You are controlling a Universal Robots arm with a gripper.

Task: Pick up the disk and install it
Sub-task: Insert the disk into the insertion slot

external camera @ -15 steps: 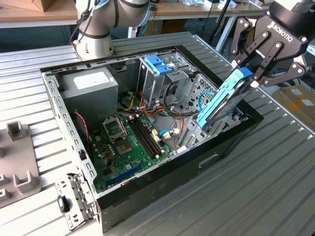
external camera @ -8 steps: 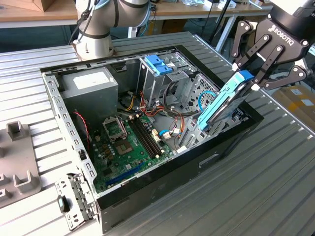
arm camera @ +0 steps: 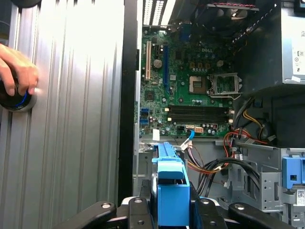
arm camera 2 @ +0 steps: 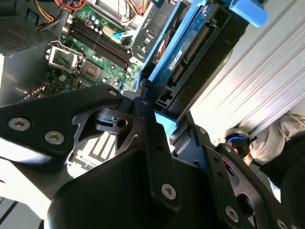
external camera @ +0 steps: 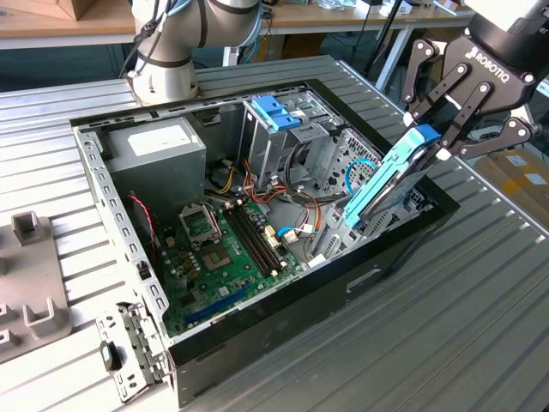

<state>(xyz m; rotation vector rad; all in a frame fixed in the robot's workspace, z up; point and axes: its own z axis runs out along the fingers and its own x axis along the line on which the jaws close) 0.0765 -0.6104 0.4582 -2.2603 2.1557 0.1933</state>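
Claw pinches the top end of the disk between its fingers. Across the open case in the exterior view sit the grey power supply, the motherboard and a blue latch; then comes the disk, tilted, with its lower end down inside the case near the right-hand wall. In the first wrist view, a hand rests on a round black knob on the ribbed table.

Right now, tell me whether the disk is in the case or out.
Partly in: the disk leans tilted, its lower end inside the case, its upper end above the rim, clamped in the gripper.
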